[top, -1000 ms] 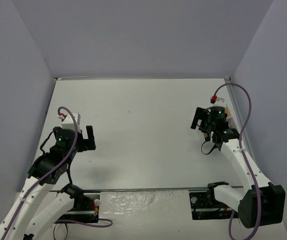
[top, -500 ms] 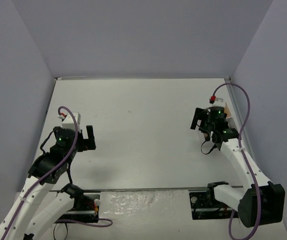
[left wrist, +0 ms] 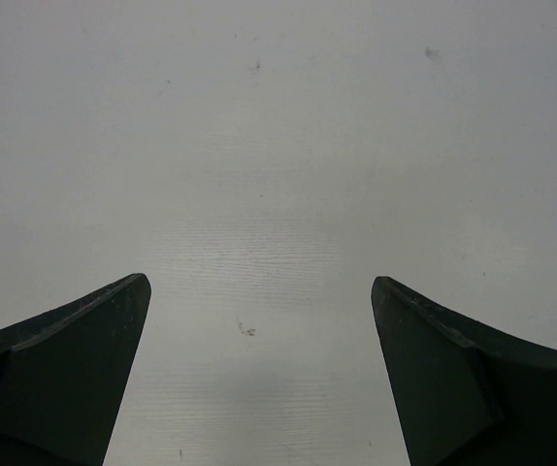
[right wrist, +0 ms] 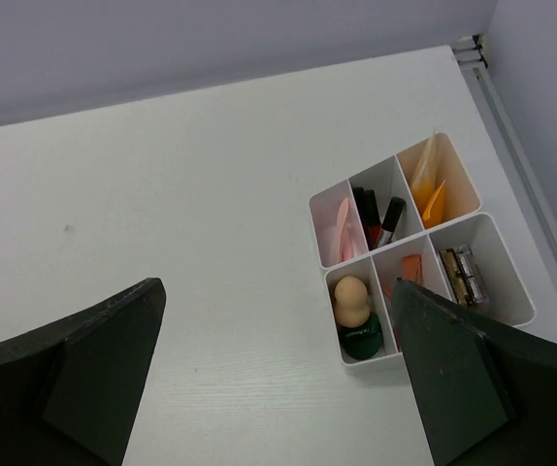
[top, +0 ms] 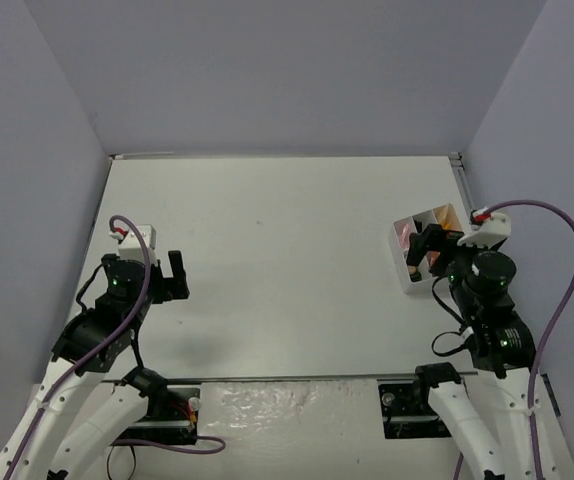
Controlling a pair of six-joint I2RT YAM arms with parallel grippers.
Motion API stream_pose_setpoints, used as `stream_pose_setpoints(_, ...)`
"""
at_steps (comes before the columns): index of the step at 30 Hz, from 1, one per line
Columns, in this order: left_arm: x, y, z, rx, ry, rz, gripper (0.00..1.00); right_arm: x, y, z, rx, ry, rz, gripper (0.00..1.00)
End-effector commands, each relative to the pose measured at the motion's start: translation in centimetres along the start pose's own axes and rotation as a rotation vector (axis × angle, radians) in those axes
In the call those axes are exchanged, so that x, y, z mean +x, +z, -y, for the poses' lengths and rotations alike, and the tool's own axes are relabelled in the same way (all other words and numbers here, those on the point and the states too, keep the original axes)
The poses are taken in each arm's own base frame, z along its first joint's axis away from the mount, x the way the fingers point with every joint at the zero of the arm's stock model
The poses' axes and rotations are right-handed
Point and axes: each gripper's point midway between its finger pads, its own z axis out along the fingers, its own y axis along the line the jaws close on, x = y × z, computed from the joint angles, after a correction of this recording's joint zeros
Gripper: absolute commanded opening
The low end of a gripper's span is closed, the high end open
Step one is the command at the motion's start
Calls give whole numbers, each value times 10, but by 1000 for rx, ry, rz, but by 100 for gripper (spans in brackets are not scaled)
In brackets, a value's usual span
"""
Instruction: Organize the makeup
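Right hand (right wrist: 276,283), now spread wide and empty: we are drawing it back off the tray (right wrist: 500,277), makeup (right wrist: 350,299) sitting sorted inside, task seemingly finished.

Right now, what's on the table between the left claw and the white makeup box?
Nothing: in the top view, only bare table lies between the left gripper and the white tray.

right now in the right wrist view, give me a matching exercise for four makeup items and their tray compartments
Items:
1 beige sponge
2 orange tubes
3 palettes
4 dark-red sticks

Compartments of the white tray, as the right wrist view shows it:
A upper row, right
B lower row, right
C upper row, middle
D lower row, left

Pairs: 1-D, 2-A, 3-B, 4-C
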Motion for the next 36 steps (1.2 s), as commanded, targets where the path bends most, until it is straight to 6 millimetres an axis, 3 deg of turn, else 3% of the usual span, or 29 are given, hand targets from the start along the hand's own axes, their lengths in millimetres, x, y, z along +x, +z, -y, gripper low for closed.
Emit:
stream_pose_setpoints(1, -28, -10, -4, -11, -5, 93, 97, -52, -56, -4, -47, -31, 204, 100)
stream_pose_setpoints(7, -30, -26, -11, -8, 2, 116, 97, -80, -117, 5, -37, -31, 382, 100)
stream_pose_setpoints(14, -29, -28, -15, -17, -14, 146, 97, -84, -160, 32, 62, 0, 486, 100)
stream_pose_setpoints(19, -29, -23, -15, -28, -8, 145, 97, -81, -171, 46, 120, 35, 502, 100)
stream_pose_setpoints(24, -18, -15, -15, -33, -4, 124, 97, -80, -173, 46, 114, 36, 510, 100)
stream_pose_setpoints(36, -16, -13, -19, -53, 12, 116, 97, -81, -179, 39, 66, -8, 520, 100)
